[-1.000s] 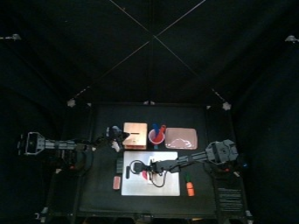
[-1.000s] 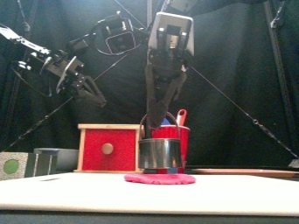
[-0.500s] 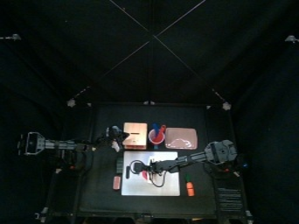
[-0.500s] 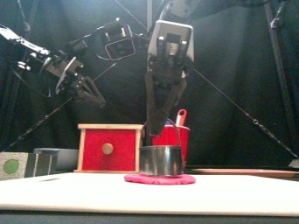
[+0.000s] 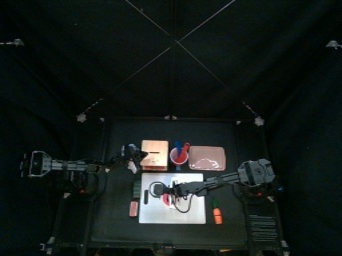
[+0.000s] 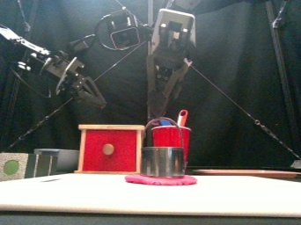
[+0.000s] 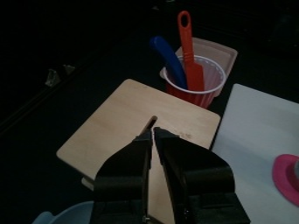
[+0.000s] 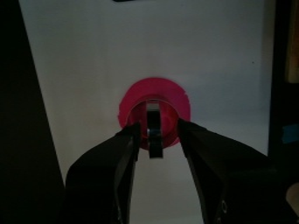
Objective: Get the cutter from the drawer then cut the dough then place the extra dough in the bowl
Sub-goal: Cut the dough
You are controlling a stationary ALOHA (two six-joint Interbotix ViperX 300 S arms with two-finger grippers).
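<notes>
Showed the round metal cutter standing on the pink dough disc on the white cutting board. Found the right gripper poised above, jaws slightly apart and empty. Found the left gripper closed over the wooden box. Judged cutting in hand; needed 1 regrasp to lift the cutter off.

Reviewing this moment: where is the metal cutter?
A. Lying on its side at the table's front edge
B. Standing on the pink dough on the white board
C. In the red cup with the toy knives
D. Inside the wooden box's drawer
B: the front view shows the metal cutter standing upright on the flat pink dough, which lies on the white board.
</notes>
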